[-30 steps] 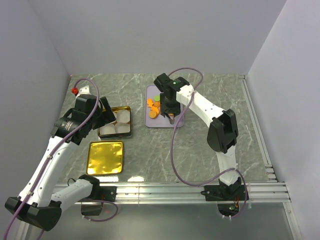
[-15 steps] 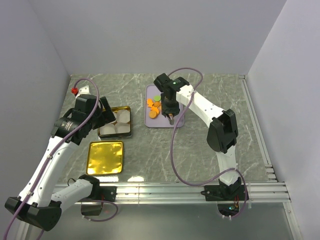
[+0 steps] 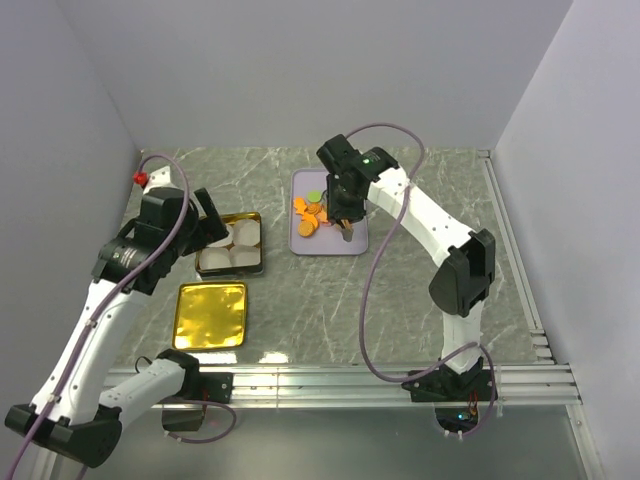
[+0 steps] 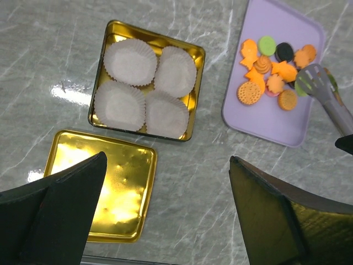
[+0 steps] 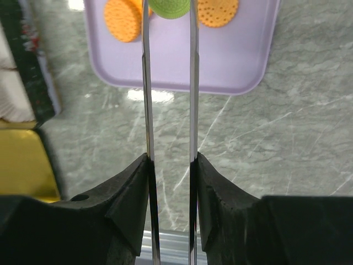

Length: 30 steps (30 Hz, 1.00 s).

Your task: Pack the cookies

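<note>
The cookies are small orange, black, green and pink pieces heaped at the left of a purple tray; they also show in the left wrist view. My right gripper is shut on metal tongs that reach down onto the tray. A lime green cookie sits between the tong tips, with orange cookies beside it. My left gripper is open and empty, raised above the table near the gold tin; its jaws stand wide apart in its own view.
A square gold tin holds several white paper cups. Its gold lid lies flat in front of it, also seen in the left wrist view. Grey walls close the left, back and right sides.
My right arm has swung its elbow to the right while the tongs stayed over the cookies on the tray. My left arm has risen slightly.
</note>
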Tool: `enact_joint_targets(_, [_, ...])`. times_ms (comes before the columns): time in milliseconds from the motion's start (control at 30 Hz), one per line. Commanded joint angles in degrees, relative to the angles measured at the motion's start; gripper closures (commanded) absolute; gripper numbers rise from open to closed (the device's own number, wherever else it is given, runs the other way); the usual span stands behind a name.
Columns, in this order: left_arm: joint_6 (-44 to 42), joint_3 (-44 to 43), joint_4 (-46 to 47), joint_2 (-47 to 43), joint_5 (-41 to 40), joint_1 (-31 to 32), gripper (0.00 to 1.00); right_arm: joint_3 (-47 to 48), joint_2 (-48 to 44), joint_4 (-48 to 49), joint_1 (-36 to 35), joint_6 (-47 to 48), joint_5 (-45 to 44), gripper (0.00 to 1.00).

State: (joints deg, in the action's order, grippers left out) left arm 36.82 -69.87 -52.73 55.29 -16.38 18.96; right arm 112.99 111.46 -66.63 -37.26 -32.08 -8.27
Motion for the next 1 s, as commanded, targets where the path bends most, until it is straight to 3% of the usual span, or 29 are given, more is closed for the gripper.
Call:
enact_joint_targets(0, [-0.3, -3.0, 2.6, -3.6, -1.9, 0.2, 0.01, 1.6, -5.1, 2.3, -1.1, 0.4, 3.3, 0.62])
enact_joint_targets(167, [0.7, 0.2, 5.4, -9.7, -3.0, 0.2, 0.01, 6.3, -4.2, 3.2, -5.3, 1.0, 7.4, 0.62])
enact_joint_targets(500, [-2.8, 13.1, 19.7, -30.1, 3.8, 0.2, 0.00, 14.4, 3.4, 11.7, -11.3, -1.5, 20.7, 0.61])
enact_joint_targets(700, [0.4, 9.2, 13.5, -30.5, 8.4, 0.2, 0.01, 15.0, 8.2, 18.5, -12.1, -3.5, 27.4, 0.61])
enact_joint_targets(967, [1.0, -0.1, 5.5, -30.8, 12.5, 0.2, 0.01, 17.4, 14.8, 23.6, -13.2, -5.5, 29.6, 0.61])
